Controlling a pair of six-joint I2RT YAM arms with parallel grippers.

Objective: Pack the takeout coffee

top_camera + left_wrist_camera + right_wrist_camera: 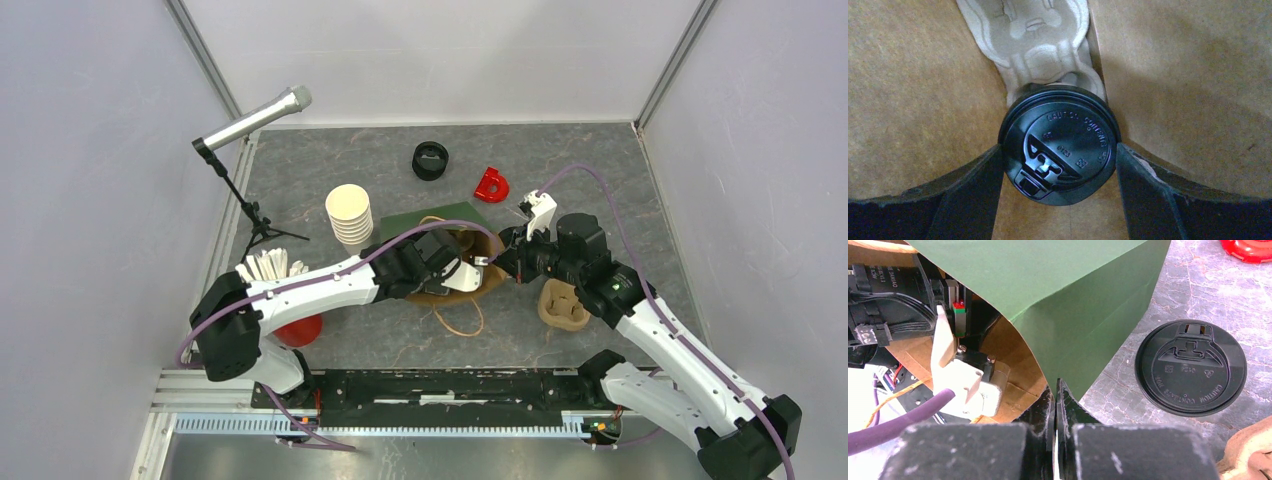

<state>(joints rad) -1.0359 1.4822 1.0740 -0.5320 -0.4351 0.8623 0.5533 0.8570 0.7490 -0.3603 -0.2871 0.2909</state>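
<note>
Packing looks about half done. One lidded coffee cup [1062,142] is inside the paper bag [1083,305], low centre of the left wrist view, just over the near pocket of a pulp cup carrier [1038,35] on the bag floor. Whether it is seated yet I cannot tell.

A second black lid [1190,367] sits on the table behind the bag. Any cup beneath it is hidden. Another pulp carrier [563,305] lies outside the bag.

The left arm reaches from lower left into the bag mouth, and the left gripper [1059,150] has its fingers pressed on either side of the cup under the lid. The right gripper [1055,395] is pinched closed on the bag's green rim, holding the mouth open.
</note>
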